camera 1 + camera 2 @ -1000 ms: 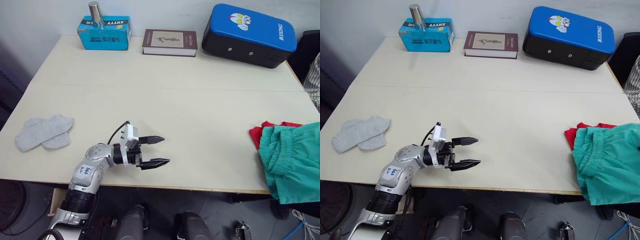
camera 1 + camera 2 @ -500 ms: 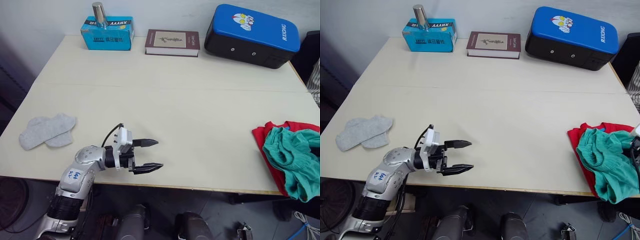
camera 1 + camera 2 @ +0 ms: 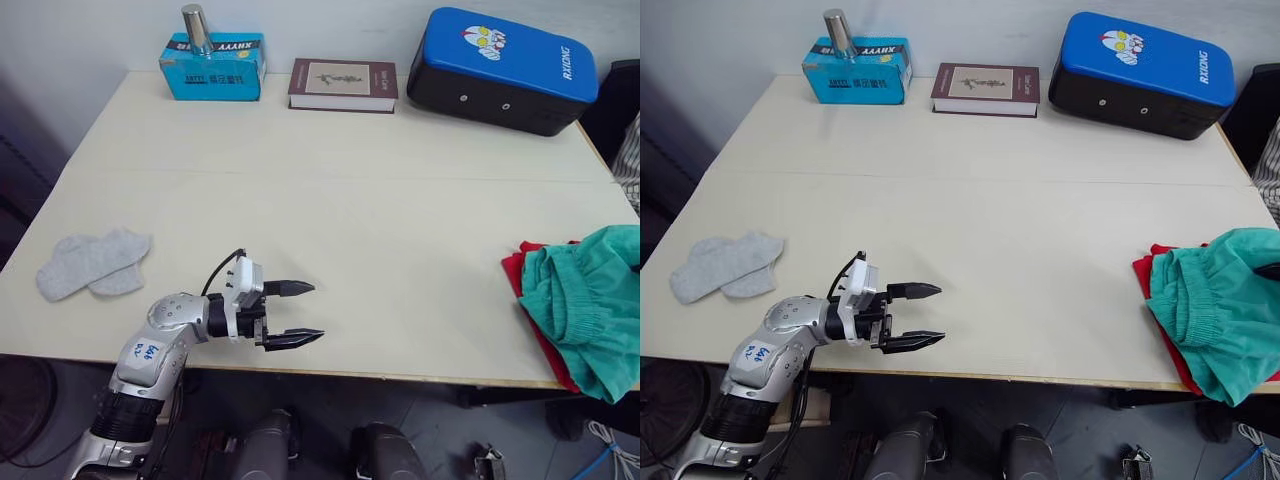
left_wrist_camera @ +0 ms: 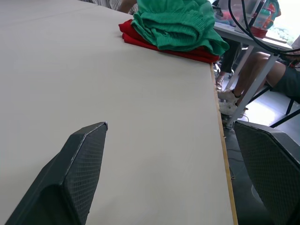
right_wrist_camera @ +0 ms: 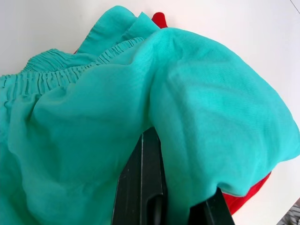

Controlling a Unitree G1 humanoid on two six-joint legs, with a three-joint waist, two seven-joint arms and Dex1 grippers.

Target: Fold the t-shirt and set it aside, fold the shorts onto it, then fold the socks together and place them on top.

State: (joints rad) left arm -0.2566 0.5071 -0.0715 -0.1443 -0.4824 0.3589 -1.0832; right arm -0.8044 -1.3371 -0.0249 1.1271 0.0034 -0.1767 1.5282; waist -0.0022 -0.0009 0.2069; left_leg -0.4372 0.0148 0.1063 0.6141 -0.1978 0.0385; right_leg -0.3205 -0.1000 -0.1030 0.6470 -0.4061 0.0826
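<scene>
1. At the table's right-hand edge, draped over the right gripper (image 5: 154, 206), lies the teal-green soft fabric shorts with a gathered elastic waistband (image 3: 580, 300); its black fingers look pressed together on a fold of that cloth.
2. Under the shorts sits the bright red cloth t-shirt (image 3: 530, 300), a flat layer showing only as a rim beyond the gripper's hold.
3. I judge the step in hand to be folding the shorts onto the shirt; they are still bunched, so the next move calls for flattening the cloth and letting go cleanly.
4. The left gripper (image 3: 292, 313) hovers over the near edge of the pale wooden table (image 3: 350, 200), fingers spread and empty, well apart from that pile.
5. The small light grey knit ankle socks (image 3: 92, 263) lie overlapped behind and outward of the left gripper, untouched.
</scene>
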